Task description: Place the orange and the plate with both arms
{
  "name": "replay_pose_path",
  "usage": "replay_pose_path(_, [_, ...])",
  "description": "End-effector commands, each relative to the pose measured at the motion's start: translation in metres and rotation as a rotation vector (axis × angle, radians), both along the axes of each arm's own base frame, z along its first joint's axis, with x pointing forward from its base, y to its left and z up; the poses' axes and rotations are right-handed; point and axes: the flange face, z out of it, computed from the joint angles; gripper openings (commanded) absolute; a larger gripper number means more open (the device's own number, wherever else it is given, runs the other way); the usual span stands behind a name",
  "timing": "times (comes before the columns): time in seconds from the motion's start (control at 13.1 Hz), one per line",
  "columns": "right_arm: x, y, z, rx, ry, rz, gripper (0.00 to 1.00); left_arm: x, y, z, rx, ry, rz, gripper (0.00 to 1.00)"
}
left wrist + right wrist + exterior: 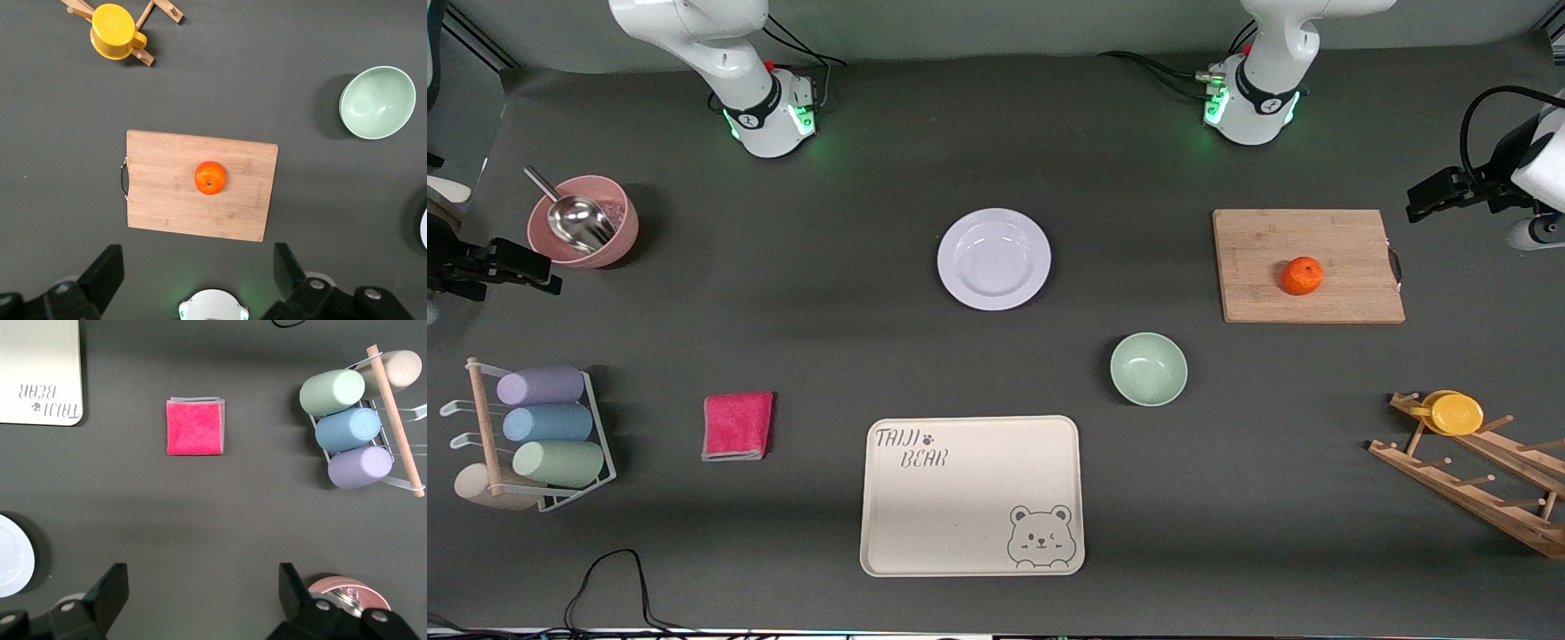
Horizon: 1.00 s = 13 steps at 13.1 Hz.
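Nothing done yet: small round orange sitting on wooden cutting board, at 3 o'clock from glossy white plate. Left gripper and right gripper hovering, fingers spread, holding nothing. 2 placements remaining.

The orange was bright orange on a pale wooden cutting board, and the plate was glossy white on the dark grey table. The bowl was pale green, the cloth hot pink, the tray beige with a bear drawing in one corner. At the table's edges sat a pink bowl, a yellow cup, and lilac, blue and green cups.
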Motion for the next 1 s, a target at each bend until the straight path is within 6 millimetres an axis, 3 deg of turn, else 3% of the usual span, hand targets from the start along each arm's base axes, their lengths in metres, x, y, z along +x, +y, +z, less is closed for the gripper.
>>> replay_pose_path(0.0, [-0.005, -0.001, 0.004, -0.018, -0.005, -0.014, 1.0, 0.001, -0.003, 0.007, -0.005, 0.029, 0.003, 1.0])
replay_pose_path(0.61, [-0.007, -0.002, 0.005, -0.017, 0.003, -0.018, 1.0, 0.004, -0.002, 0.006, 0.0, 0.047, 0.028, 1.0])
replay_pose_path(0.92, [-0.008, -0.003, 0.006, -0.017, 0.005, -0.019, 1.0, -0.003, 0.004, 0.018, 0.001, 0.079, 0.042, 1.0])
